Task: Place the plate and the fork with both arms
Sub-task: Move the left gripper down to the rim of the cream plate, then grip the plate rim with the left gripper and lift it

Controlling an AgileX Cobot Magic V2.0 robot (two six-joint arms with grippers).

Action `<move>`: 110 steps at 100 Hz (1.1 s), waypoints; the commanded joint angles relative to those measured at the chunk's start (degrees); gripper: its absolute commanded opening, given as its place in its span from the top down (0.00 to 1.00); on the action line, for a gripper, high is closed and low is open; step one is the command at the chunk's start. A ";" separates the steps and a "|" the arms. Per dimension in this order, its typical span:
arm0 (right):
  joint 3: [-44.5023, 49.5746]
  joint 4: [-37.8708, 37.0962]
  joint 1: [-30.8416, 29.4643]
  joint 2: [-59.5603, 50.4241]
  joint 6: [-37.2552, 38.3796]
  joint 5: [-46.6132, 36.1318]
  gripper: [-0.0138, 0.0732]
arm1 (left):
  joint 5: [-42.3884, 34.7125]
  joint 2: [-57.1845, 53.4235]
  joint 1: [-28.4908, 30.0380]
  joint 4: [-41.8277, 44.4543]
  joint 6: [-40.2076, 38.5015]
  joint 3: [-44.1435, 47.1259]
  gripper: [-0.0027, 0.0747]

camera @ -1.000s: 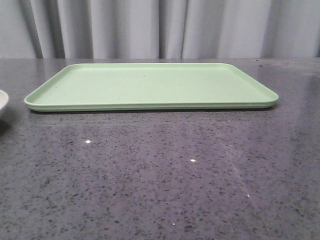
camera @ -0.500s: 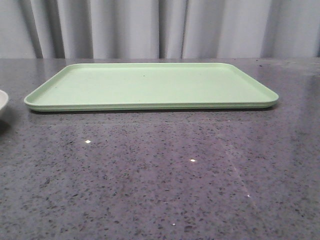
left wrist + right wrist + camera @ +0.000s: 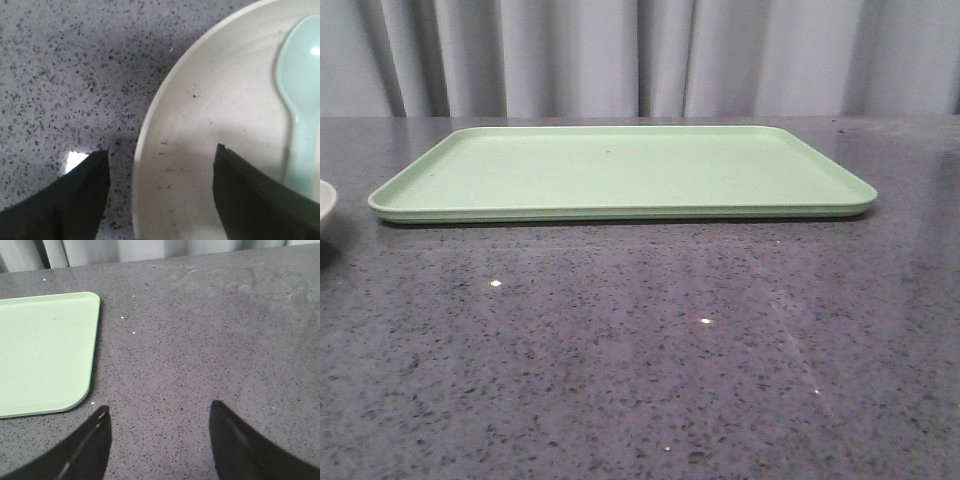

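Note:
The off-white plate (image 3: pixel 220 125) fills much of the left wrist view, and a sliver of it (image 3: pixel 324 205) shows at the far left edge of the front view. My left gripper (image 3: pixel 162 152) is open and straddles the plate's rim, one finger over the table and the other over the plate's inside. My right gripper (image 3: pixel 159 409) is open over bare table with nothing between its fingers. The fork is in the plate.
The pale blue fork (image 3: pixel 300 100) lies in the plate. The flat light-green tray (image 3: pixel 620 170) sits at the middle back of the speckled grey table (image 3: pixel 640 350); its corner (image 3: pixel 45 350) shows beside my right gripper. Grey curtains hang behind.

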 commanded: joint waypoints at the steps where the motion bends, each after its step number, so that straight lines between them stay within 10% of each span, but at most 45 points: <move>1: -2.01 -0.50 0.29 0.66 -0.01 -4.49 0.33 | -0.54 -0.88 0.12 -0.02 -0.68 -1.72 0.40; 32: -2.01 -0.50 0.29 0.66 -0.01 -4.49 0.33 | 0.24 -0.88 0.12 0.57 -0.68 -1.72 0.45; 63: -2.01 -0.50 0.29 0.66 -0.01 -4.49 0.33 | 0.86 -0.88 0.12 0.57 -0.68 -1.72 0.99; 110: -2.01 -0.50 0.29 0.66 -0.01 -4.49 0.33 | 2.62 -0.98 0.12 1.41 -0.68 -1.72 0.99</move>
